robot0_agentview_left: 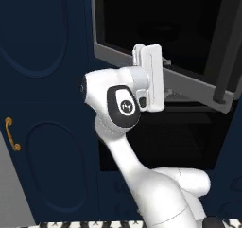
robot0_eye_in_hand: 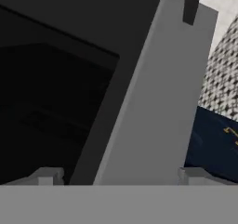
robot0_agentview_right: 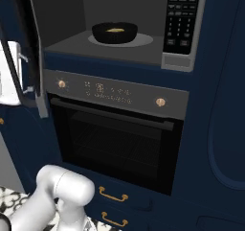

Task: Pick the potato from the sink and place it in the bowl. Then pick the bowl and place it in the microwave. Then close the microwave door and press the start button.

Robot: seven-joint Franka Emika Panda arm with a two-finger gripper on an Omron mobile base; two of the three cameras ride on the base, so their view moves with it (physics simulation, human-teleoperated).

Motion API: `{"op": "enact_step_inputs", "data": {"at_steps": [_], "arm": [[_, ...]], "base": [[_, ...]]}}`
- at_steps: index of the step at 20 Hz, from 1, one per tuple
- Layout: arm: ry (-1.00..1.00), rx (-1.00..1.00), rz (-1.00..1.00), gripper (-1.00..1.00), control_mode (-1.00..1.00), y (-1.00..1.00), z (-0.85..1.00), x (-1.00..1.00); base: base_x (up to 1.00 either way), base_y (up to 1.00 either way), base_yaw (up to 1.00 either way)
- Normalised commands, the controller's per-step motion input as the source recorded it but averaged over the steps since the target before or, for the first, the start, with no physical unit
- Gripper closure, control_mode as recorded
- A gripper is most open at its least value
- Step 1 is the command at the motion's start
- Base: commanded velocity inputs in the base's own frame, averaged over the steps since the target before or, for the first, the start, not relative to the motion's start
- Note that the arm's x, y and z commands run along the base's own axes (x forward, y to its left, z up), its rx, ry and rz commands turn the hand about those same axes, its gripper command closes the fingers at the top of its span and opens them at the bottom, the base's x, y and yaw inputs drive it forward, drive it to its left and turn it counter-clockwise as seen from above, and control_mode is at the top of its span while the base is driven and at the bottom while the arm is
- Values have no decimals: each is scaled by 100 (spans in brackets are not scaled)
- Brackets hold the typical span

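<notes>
We see the bowl (robot0_agentview_right: pixel 115 32) with the potato (robot0_agentview_right: pixel 115 30) in it inside the microwave (robot0_agentview_right: pixel 179 62) at the top centre of the right base view, while our end effector (robot0_eye_in_hand: pixel 118 174), fingers spread wide and empty, faces the grey edge of the open microwave door (robot0_eye_in_hand: pixel 153 93).

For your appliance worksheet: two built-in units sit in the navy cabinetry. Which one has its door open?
The upper one, the microwave: its door is swung out to the left, exposing the bowl inside. The oven below has its black glass door shut.
</notes>
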Motion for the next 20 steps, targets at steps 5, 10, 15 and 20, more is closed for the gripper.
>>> {"op": "enact_step_inputs", "data": {"at_steps": [5,10,15,20], "arm": [[-7,13,41,-100,-100,-57,0,61],[-2,12,37,-100,-100,-20,1,94],[0,9,27,-100,-100,-1,6,95],[0,6,17,-100,-100,0,21,79]], "base": [[0,0,0],[0,0,0],[0,0,0],[0,0,0]]}}
